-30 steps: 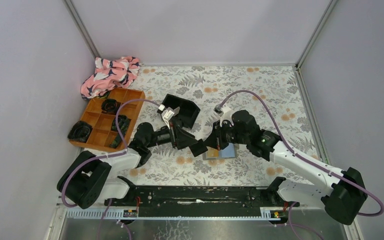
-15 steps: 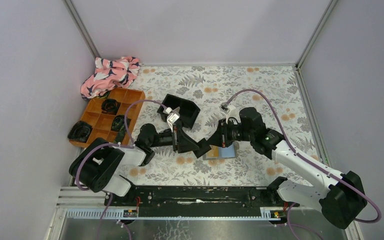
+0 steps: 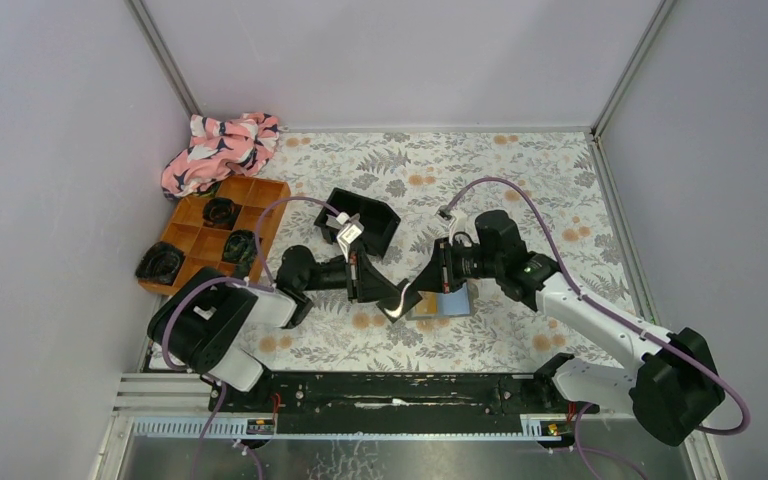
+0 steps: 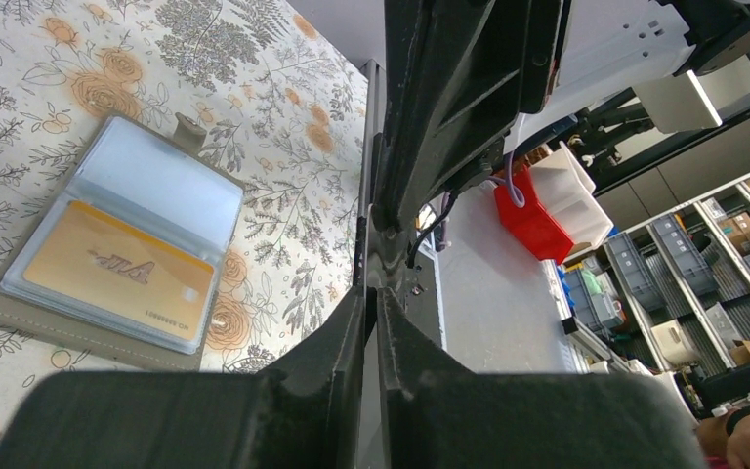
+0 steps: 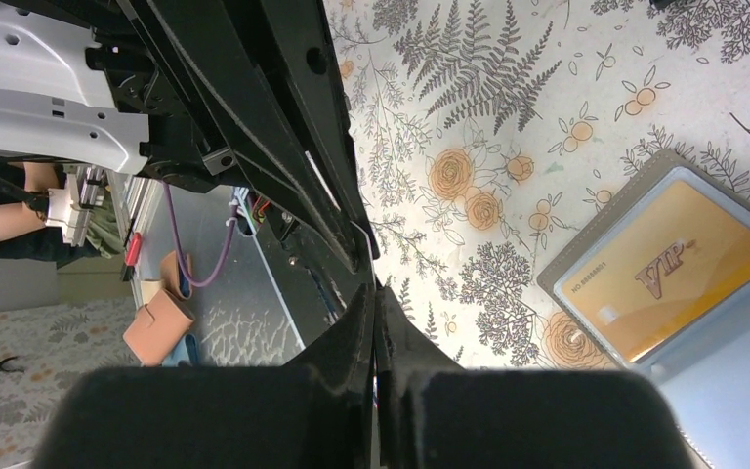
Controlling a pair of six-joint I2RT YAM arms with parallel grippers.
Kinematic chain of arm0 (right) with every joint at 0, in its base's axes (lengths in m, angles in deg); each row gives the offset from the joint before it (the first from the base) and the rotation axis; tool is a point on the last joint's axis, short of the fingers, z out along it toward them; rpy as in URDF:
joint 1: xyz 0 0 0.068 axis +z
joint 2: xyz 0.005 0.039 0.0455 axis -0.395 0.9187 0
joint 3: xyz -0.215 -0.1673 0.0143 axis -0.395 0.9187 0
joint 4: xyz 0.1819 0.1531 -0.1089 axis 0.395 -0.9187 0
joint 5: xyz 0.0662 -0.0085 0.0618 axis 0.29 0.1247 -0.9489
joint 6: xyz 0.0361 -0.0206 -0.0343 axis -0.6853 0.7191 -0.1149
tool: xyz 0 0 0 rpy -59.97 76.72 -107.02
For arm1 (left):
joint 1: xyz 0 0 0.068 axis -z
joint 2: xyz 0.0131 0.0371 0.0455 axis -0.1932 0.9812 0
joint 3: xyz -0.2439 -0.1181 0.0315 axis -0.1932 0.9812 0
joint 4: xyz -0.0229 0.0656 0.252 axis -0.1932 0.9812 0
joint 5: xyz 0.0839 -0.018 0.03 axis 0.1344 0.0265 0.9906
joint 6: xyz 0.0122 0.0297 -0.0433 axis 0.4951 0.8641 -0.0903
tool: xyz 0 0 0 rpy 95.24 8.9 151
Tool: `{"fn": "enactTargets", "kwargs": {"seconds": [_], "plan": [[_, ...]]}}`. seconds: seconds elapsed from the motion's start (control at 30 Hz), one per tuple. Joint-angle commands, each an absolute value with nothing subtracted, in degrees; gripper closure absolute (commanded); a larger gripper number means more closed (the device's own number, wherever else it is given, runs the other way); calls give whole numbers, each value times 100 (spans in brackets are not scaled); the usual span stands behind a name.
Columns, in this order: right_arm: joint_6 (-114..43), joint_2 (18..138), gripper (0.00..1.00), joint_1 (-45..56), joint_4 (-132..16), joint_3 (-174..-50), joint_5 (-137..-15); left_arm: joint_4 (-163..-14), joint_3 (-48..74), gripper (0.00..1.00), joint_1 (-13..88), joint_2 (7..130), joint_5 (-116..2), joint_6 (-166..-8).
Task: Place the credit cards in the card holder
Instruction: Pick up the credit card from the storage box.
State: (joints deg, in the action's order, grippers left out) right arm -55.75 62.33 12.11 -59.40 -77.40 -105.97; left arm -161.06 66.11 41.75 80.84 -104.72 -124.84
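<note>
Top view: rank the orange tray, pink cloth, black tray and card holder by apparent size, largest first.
1. orange tray
2. pink cloth
3. black tray, partly covered
4. card holder, partly hidden, yet clearly smallest

Only one word reads clearly, on the gold credit card (image 5: 669, 283).
The card sits in a clear pocket of the card holder (image 4: 78, 322) and shows "VIP"; a small line beginning "NO" follows, digits unclear.
</note>
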Motion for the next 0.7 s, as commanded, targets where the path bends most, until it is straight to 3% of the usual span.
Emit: {"fn": "enactTargets", "kwargs": {"seconds": [0.0, 0.13, 0.33, 0.53, 0.67], "plan": [[-5630, 6285, 100, 1096, -5600, -7790, -10779, -16627, 6482, 89, 4246, 8262, -10687, -12529], [-5627, 6341, 100, 1038, -5605, -7829, -10806, -16743, 6468, 100, 4287, 8447, -10708, -12587], [-5638, 6336, 100, 990, -5627, -7859, -10766, -16961, 6573, 100, 4407, 8595, -10283, -12661], [-5553, 6206, 72, 923, -5782, -7896, -10437, -15963, 6674, 100, 4981, 8421, -8839, -12156], [-5465, 5937, 64, 884, -5969, -7874, -9844, -14976, 6574, 100, 5631, 8197, -7101, -11861]]}}
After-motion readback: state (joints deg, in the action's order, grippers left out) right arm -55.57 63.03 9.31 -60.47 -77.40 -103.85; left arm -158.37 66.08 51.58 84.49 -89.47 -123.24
